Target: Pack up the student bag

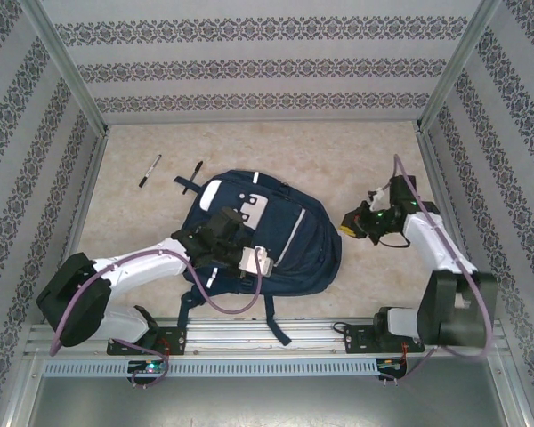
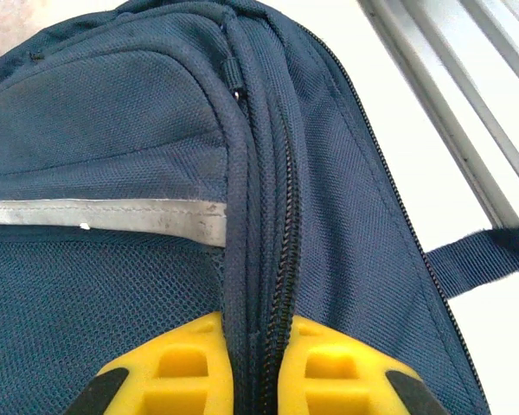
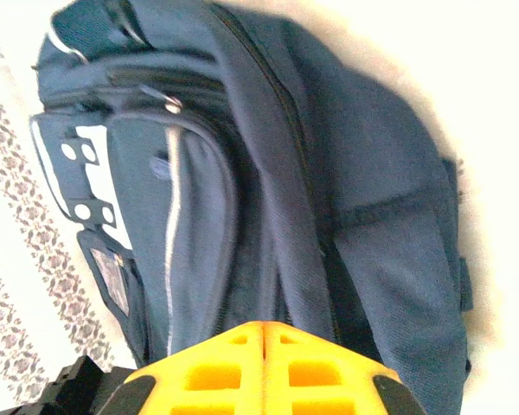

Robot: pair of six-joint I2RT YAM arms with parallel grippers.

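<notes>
table (image 1: 338, 160): pale beige top, under both arms
student bag (image 1: 294, 240): lying flat with front pockets up, right under the left gripper and just ahead of the right gripper's fingertips
left gripper (image 2: 253, 335): down on the bag, yellow fingers (image 2: 169, 367) squeezed onto the zipper seam, fabric filling the gap
right gripper (image 3: 264, 337): just beside the bag's side, fingers pressed together, nothing in them
pen (image 1: 149, 171): on the table past the left gripper, well apart from it

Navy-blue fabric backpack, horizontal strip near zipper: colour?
Silver-grey strip on the navy-blue fabric backpack; clearest in left wrist view.
</notes>
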